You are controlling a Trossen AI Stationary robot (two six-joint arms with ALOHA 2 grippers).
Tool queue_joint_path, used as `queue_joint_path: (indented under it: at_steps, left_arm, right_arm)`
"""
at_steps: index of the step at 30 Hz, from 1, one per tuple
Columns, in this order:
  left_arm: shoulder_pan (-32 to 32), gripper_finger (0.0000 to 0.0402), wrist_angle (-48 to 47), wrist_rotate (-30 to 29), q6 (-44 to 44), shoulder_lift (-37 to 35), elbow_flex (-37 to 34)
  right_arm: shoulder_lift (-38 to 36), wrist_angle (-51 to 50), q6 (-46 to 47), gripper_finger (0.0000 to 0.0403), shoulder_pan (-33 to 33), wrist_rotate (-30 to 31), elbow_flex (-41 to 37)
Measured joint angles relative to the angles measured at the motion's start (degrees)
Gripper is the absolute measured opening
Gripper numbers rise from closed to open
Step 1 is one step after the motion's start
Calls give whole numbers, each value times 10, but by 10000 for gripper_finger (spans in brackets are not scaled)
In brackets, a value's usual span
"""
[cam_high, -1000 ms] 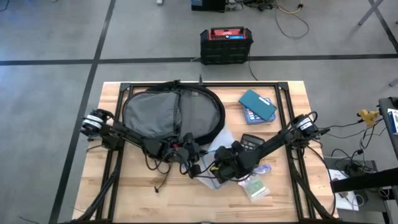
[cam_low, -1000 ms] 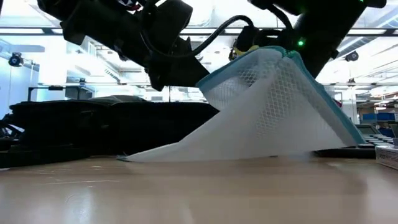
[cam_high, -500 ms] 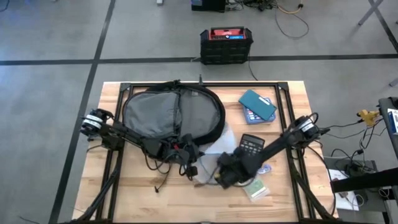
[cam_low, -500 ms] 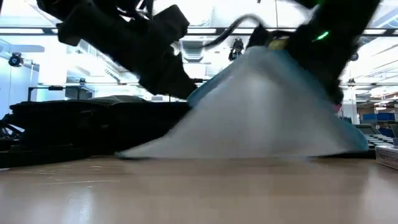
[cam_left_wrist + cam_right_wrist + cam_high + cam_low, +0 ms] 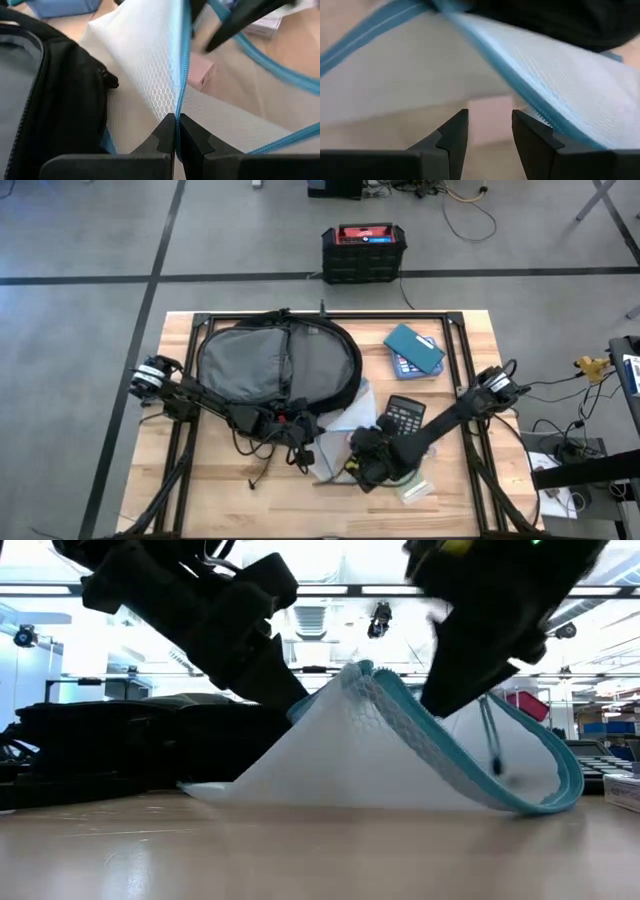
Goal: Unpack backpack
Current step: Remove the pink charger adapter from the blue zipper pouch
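The black backpack (image 5: 270,360) lies flat on the far left half of the table with its grey lining showing. A white mesh pouch (image 5: 330,455) with a blue zipper rim sits just on the near side of it. My left gripper (image 5: 176,125) is shut on that rim and holds the pouch up like a tent (image 5: 380,760). My right gripper (image 5: 490,130) is open beside the pouch's gaping mouth, to the right of the left gripper (image 5: 303,448). A pale pink box shows between the right fingers; they are not closed on anything. My left gripper pinches the pouch's blue zipper rim (image 5: 179,102) between its two fingers, which come slanting down from the table's left. The held rim forms the pouch's peak (image 5: 350,670). The pouch's lower edge (image 5: 300,795) lies on the table, and the mesh slopes down from the fingers.
A black calculator (image 5: 405,415) lies just beyond my right gripper, with a teal case (image 5: 413,348) on a book farther back. A small clear packet (image 5: 412,486) lies near the table's near edge. A black crate with a red top (image 5: 363,250) stands on the floor behind the table.
My right gripper has moved from the pouch's peak down toward the table's near edge. The pouch's peak has sunk lower. Its right-hand rim has flopped down and curls open on the table, while the left gripper keeps its hold.
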Motion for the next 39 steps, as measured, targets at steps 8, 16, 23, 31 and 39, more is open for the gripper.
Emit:
queue_joint_path:
  at_steps: [8, 16, 23, 31, 39]
  left_arm:
    - [0, 0, -19, 0, -4, 0, 0]
    - [-2, 0, -22, 0, -15, 1, 0]
    - [-3, 0, -20, 1, -28, 1, 0]
    - [-4, 0, -20, 1, -17, 1, 0]
    - [-4, 0, -22, 1, -15, 1, 0]
  right_arm:
    - [36, 7, 9, 123, -37, -101, 0]
    - [-17, 1, -138, 106, 16, -170, 50]
    - [-32, -37, -368, 126, 24, -221, 75]
    - [-28, -37, -542, 188, 20, -342, 76]
    - [-28, -45, -597, 255, -12, -386, 76]
